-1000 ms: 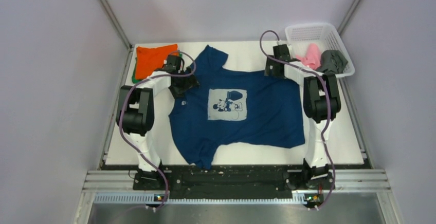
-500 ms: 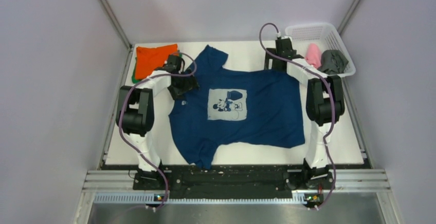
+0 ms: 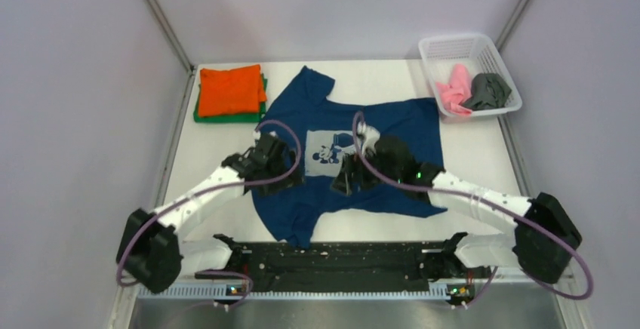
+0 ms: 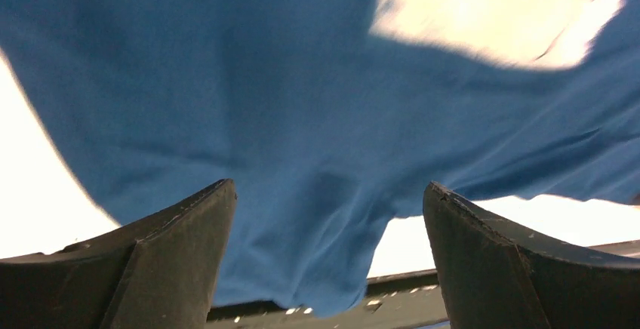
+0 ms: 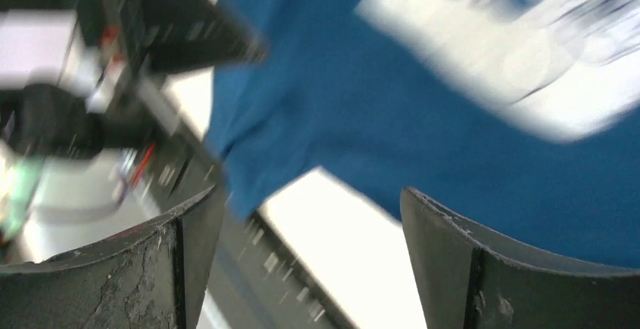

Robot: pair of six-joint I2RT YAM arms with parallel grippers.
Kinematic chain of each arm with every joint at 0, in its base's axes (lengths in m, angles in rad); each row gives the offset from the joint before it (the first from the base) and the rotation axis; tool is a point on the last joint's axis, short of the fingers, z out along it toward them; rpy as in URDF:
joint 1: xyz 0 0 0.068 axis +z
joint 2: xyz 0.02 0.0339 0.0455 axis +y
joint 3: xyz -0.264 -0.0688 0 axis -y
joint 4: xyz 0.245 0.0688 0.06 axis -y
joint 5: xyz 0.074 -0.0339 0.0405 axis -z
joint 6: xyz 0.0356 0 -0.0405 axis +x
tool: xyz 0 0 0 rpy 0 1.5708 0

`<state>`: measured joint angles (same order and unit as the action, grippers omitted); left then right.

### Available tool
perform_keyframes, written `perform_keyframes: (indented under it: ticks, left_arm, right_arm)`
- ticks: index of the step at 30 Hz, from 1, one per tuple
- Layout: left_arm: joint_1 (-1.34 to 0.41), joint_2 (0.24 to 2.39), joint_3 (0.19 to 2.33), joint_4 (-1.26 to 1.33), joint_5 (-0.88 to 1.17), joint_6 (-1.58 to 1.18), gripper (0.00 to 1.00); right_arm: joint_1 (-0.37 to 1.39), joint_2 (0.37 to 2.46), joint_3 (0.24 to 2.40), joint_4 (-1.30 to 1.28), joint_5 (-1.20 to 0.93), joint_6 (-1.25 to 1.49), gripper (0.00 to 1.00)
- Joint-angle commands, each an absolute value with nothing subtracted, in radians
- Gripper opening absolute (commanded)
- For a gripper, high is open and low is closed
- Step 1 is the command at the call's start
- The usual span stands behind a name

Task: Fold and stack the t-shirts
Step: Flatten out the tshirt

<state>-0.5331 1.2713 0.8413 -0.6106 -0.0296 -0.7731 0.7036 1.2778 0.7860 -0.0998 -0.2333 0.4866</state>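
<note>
There are five t-shirts, two arms and one basket.

The navy blue t-shirt (image 3: 400, 121) lies spread flat at the middle of the white table (image 3: 377, 72). Its pale cartoon-mouse print (image 3: 324, 148) faces up, its collar is toward 9 o'clock and its hem toward 3 o'clock. One sleeve points to 12 o'clock and the other to 6 o'clock, at the table's near edge.

At 11 o'clock a folded orange t-shirt (image 3: 229, 89) sits on a folded green t-shirt (image 3: 226, 117), of which only a thin border shows.

At 1 o'clock the white mesh basket (image 3: 453, 40) holds a crumpled pink t-shirt (image 3: 453, 91) and a crumpled dark grey t-shirt (image 3: 489, 90), side by side.

The left gripper (image 3: 278, 172) (image 4: 328, 186) is over the collar end of the navy shirt, at 9 o'clock from the print. Its fingers are wide apart with nothing between them, and blue cloth fills the view below.

The right gripper (image 3: 346, 179) (image 5: 309, 191) is over the shirt's body, just at 5 o'clock from the print. Its fingers are also spread wide and hold nothing. Its wrist view is blurred.

Neither view shows whether the fingertips touch the cloth.
</note>
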Motion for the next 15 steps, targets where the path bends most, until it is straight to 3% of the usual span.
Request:
perform_keyframes:
  ticks: [1, 5, 12, 14, 15]
  left_arm:
    - [-0.561, 1.051, 0.583, -0.647, -0.051, -0.972, 0.99]
    - [-0.564, 0.856, 0.426, -0.602, -0.011, -1.031, 0.99]
    - [-0.563, 0.747, 0.304, -0.514, -0.077, -1.087, 0.99]
    - [-0.562, 0.754, 0.293, -0.495, -0.068, -1.096, 0.92]
    - [-0.562, 0.761, 0.298, -0.502, -0.073, -1.103, 0.82]
  right_arm:
    - [0.934, 1.144, 0.606, 0.144, -0.259, 0.748, 0.83]
    - [1.098, 1.212, 0.602, 0.167, -0.088, 0.814, 0.74]
    - [1.202, 1.578, 0.699, 0.373, -0.143, 0.906, 0.54]
    - [1.231, 1.667, 0.768, 0.35, -0.162, 0.899, 0.52]
    - [1.245, 1.701, 0.792, 0.341, -0.164, 0.896, 0.52]
